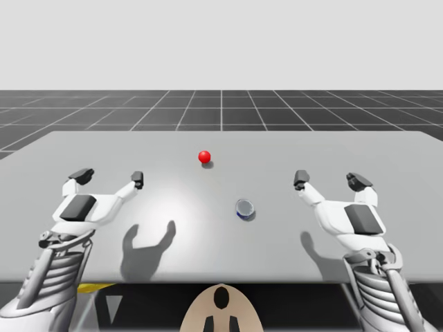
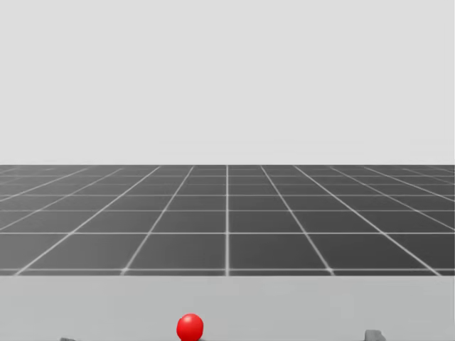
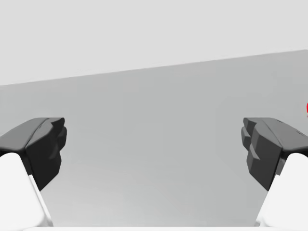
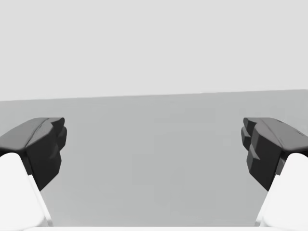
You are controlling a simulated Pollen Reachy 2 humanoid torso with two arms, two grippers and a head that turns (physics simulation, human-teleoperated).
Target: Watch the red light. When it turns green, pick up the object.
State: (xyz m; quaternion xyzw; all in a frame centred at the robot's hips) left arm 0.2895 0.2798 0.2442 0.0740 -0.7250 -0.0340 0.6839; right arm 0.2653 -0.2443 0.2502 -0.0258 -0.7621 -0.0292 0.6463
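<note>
You're in the wait step: the light (image 1: 204,157) is red. The small blue can (image 1: 245,208) sits at the light's 5 o'clock. The left gripper (image 1: 109,177) and right gripper (image 1: 329,181) hover with jaws spread, empty. On green, I'd send the right one toward its 8 o'clock.

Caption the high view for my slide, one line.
Red light on: open left gripper and open right gripper hover above the table, short blue can untouched between them.

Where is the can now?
High view: the can sits on the table right of centre, nearer me than the red light, inboard of my right gripper.
</note>
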